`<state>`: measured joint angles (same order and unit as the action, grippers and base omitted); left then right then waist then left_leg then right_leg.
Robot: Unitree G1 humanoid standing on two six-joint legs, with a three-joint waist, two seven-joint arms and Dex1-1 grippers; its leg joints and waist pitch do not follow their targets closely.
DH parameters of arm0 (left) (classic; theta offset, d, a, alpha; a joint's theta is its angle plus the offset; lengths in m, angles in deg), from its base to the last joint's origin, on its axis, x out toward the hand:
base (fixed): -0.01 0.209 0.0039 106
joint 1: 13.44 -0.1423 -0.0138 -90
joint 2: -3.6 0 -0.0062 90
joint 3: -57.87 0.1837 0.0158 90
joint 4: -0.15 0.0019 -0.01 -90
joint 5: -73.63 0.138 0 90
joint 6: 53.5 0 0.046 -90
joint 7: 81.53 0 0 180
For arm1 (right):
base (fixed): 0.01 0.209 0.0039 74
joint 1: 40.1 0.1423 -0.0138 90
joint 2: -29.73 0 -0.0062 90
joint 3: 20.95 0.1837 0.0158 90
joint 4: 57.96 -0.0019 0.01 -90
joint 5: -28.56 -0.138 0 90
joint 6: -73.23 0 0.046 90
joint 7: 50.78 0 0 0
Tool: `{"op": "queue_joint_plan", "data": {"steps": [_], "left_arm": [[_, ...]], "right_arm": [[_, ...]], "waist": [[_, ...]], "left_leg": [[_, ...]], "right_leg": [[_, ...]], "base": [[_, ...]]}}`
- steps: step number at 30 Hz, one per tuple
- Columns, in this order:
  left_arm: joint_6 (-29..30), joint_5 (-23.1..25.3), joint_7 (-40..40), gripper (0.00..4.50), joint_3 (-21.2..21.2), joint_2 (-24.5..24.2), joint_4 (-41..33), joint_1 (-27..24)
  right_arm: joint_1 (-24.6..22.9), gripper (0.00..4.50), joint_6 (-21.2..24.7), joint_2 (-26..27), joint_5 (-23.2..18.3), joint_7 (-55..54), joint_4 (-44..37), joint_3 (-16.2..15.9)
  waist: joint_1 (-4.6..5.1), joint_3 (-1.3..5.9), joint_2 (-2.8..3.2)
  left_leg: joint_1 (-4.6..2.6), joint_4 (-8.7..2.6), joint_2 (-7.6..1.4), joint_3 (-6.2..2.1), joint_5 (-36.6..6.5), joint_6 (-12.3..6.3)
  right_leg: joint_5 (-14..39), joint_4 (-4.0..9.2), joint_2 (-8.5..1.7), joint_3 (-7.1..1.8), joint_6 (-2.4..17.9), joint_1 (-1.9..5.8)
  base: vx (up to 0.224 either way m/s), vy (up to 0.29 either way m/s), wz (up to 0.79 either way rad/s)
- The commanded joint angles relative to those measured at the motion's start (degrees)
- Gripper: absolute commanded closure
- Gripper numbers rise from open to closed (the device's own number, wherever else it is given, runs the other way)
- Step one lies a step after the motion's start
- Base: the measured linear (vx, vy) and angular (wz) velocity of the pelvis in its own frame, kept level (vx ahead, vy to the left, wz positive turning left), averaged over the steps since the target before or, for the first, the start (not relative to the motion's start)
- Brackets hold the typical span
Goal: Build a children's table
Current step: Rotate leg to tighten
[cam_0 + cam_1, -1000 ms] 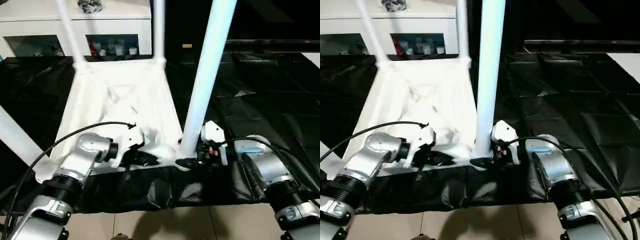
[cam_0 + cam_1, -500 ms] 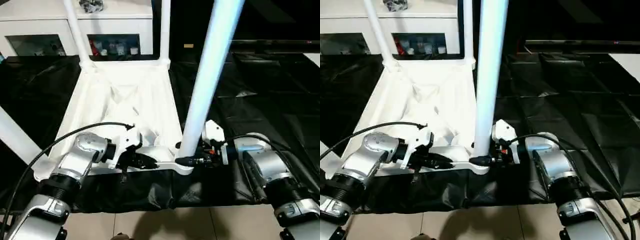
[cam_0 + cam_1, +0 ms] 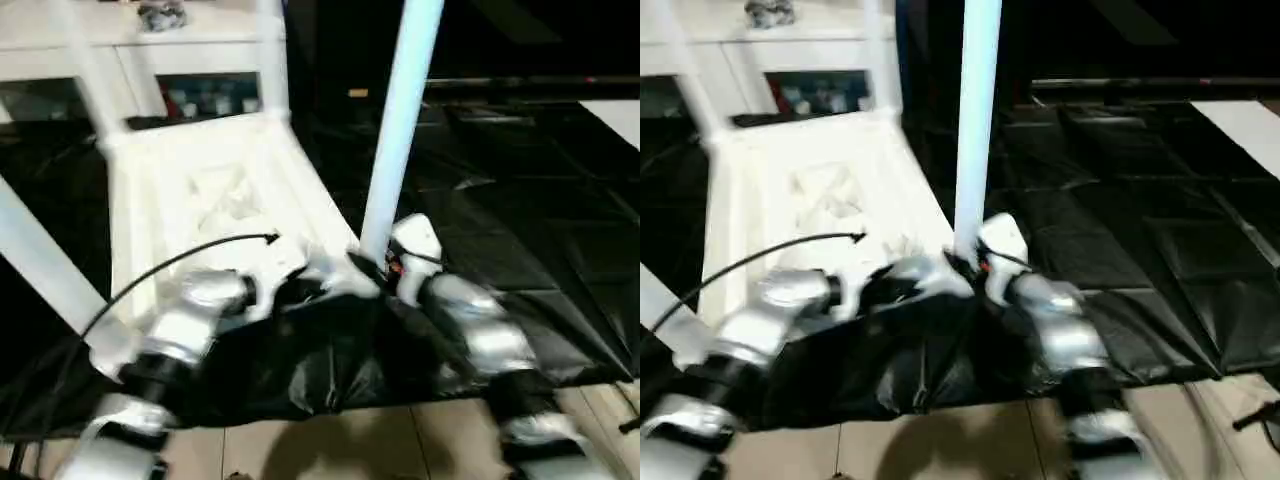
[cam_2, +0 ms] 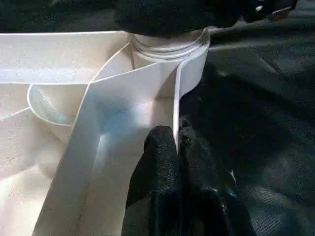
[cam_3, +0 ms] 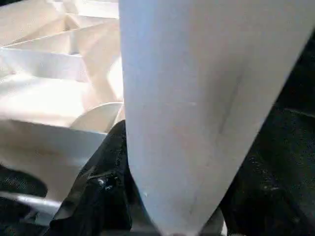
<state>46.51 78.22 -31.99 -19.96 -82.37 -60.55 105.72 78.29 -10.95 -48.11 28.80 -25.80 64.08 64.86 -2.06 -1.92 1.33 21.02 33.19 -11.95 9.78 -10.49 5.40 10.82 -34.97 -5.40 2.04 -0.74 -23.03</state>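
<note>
The children's table (image 3: 200,190) lies upside down on black sheeting (image 3: 520,200), ribbed underside up, legs rising from its corners. At left, the left gripper (image 4: 178,147) is closed on the thin rim wall beside the near corner socket. Hollow moulded plastic of this kind is probably light, stiff and somewhat slick (best held at a rib, or low on a leg). At right, the right gripper (image 5: 106,184) clasps the base of the near leg (image 3: 400,120); its fingers stand on either side of the leg. The leg tops are cut off, and both arms are smeared by motion, hiding the near rim.
</note>
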Motion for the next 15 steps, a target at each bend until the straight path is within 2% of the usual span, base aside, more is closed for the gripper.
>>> {"op": "queue_joint_plan", "data": {"steps": [1,2,5,7,8,9,12,13,15], "left_arm": [[-1.59,-2.34,-1.25,4.50,2.86,5.49,-2.64,1.04],[-1.72,-2.33,-0.89,4.50,2.89,5.26,-2.61,1.05],[-2.52,-2.21,1.24,4.50,2.80,3.60,-2.32,1.02],[-3.38,-2.31,2.72,4.50,2.65,2.49,-2.30,0.81],[-3.60,-2.96,3.99,4.50,2.24,1.96,-2.43,0.56],[-4.05,-3.94,6.18,4.50,1.78,0.82,-2.70,0.11],[-4.83,-4.81,9.35,4.50,1.66,-0.94,-2.71,-0.31],[-5.62,-5.29,12.33,4.50,1.56,-2.73,-2.24,-0.31],[-5.91,-5.69,14.08,4.50,1.27,-3.77,-1.82,-0.12]], "right_arm": [[-0.90,2.56,1.54,5.27,1.92,3.57,2.76,-7.49],[-0.85,2.00,1.60,5.20,1.54,3.75,2.68,-7.12],[-0.86,1.83,1.82,4.04,-0.69,6.58,1.78,-5.34],[-1.03,1.67,0.27,2.28,0.10,8.25,1.29,-5.88],[-1.13,1.54,-1.88,0.98,1.19,8.76,1.43,-6.41],[-1.34,1.54,-4.41,-1.25,1.29,10.72,1.62,-6.63],[-1.36,1.54,-5.63,-4.06,0.72,14.45,1.97,-6.46],[-1.42,1.54,-4.51,-6.50,-1.61,20.26,1.36,-5.46],[-1.53,1.54,-3.76,-8.19,-3.04,24.49,0.61,-5.08]], "waist": [[-0.27,2.72,-0.96],[-0.39,2.79,-0.65],[-0.40,2.84,-0.80],[-0.45,2.87,-0.72],[-0.54,2.91,-0.61],[-0.67,2.95,-0.15],[-0.69,3.07,-0.50],[-0.77,3.04,-0.43],[-1.28,3.01,-0.38]], "left_leg": [[-0.07,-4.19,-0.25,0.32,-14.31,-1.01],[0.03,-4.21,-0.27,0.28,-13.80,-1.37],[0.11,-4.14,-0.29,0.37,-12.68,-1.82],[0.14,-4.11,-0.35,0.36,-12.50,-2.12],[0.05,-4.06,-0.38,0.37,-12.33,-2.14],[0.00,-4.00,-0.37,0.35,-12.16,-2.11],[0.03,-3.81,-0.30,0.44,-11.50,-2.83],[-0.15,-3.74,-0.33,0.56,-11.55,-3.38],[-0.22,-3.67,-0.56,0.62,-11.76,-4.57]], "right_leg": [[17.59,4.99,-1.65,-1.35,9.12,2.13],[16.69,4.94,-1.67,-1.36,9.16,2.19],[13.20,4.65,-1.52,-1.30,10.09,2.34],[12.44,4.59,-1.64,-1.30,10.47,2.44],[11.84,4.58,-1.63,-1.24,10.75,2.43],[10.98,4.42,-1.70,-1.26,11.19,2.45],[7.99,4.22,-1.54,-1.20,12.32,2.65],[7.29,4.19,-1.45,-1.22,12.95,2.52],[6.19,3.97,-1.51,-1.25,13.98,2.60]], "base": [[0.000,0.000,0.00],[0.000,0.000,0.00],[0.000,0.000,0.00],[0.000,0.000,0.00],[0.000,0.000,0.00],[0.000,0.000,0.00],[0.000,0.000,0.00],[0.000,0.000,0.00],[0.000,0.000,0.00]]}}
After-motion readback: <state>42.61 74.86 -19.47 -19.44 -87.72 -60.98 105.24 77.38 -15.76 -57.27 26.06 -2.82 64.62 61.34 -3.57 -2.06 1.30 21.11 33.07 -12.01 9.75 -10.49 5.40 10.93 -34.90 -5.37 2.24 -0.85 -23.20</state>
